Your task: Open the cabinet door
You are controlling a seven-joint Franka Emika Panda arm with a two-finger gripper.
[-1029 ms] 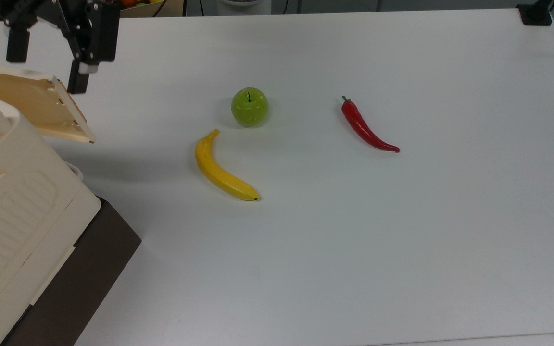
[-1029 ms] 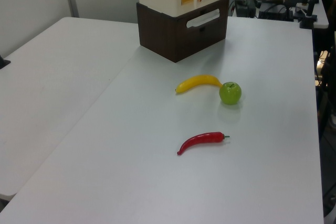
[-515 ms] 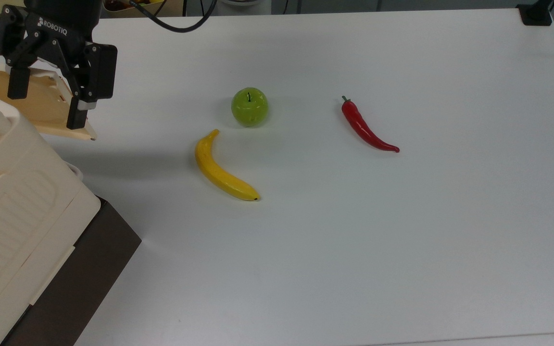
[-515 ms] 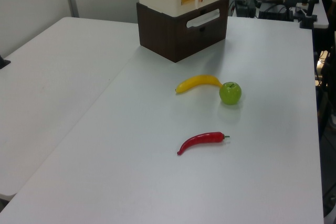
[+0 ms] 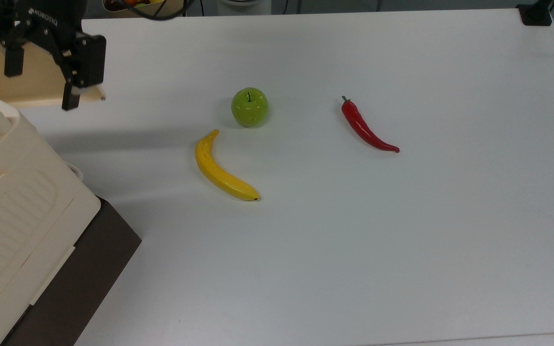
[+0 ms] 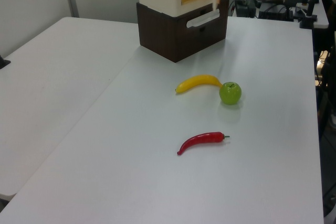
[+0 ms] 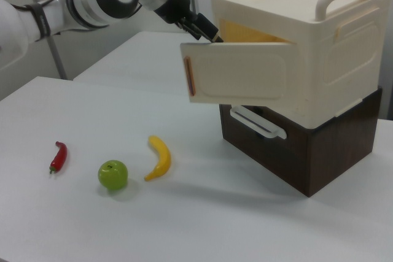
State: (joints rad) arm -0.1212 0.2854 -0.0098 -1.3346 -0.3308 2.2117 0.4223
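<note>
The cabinet (image 5: 12, 216) is a big cream box on a dark brown base (image 7: 307, 151), at the top view's left. Its door (image 5: 31, 77) stands swung out from the front, with the tan inner face toward the top view and the cream outer face (image 7: 239, 81) toward the right view. A small orange-edged handle slot (image 7: 191, 77) sits at the door's free end. My gripper (image 5: 41, 91) is open, fingers wide apart, above the door's upper edge near that free end. One black finger (image 5: 70, 98) hangs beside the door's outer corner. In the right view the gripper (image 7: 202, 29) sits just behind the door's top edge.
On the white table (image 5: 402, 240) lie a green apple (image 5: 249, 106), a yellow banana (image 5: 221, 168) and a red chilli pepper (image 5: 366, 127), all to the top view's right of the cabinet. A black clamp (image 5: 535, 13) sits at the far right corner.
The door has swung further out from the cabinet. My gripper dropped beside the door's free end, then moved with it toward the top view's upper edge. The fruit has not moved.
</note>
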